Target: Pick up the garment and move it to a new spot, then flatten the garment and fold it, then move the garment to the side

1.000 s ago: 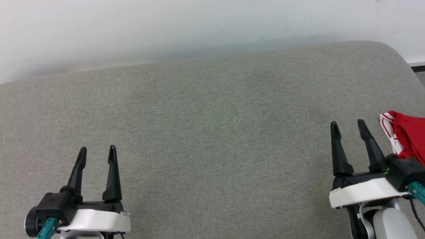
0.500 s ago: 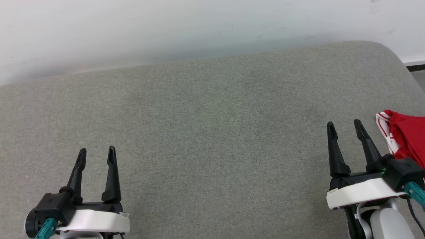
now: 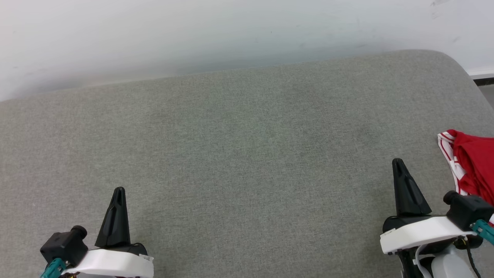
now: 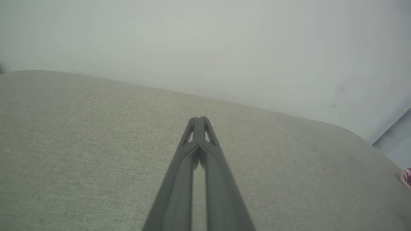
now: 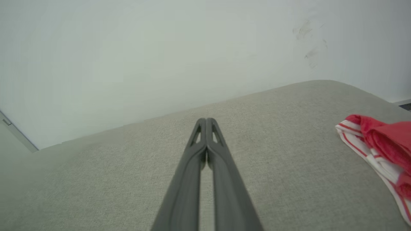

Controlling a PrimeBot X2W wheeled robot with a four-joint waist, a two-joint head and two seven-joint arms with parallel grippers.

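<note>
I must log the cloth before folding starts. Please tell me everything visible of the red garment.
The garment is soft red cloth with a white edge bearing thin red stripes. It lies crumpled in folds, not flat, on the grey cushion near its right end, partly cut off by the picture's edge. The right hand, shut, is beside it; its fingers do not touch it.

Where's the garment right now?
The garment lies bunched on the grey cushion at the head view's right edge, just right of the right gripper.
</note>
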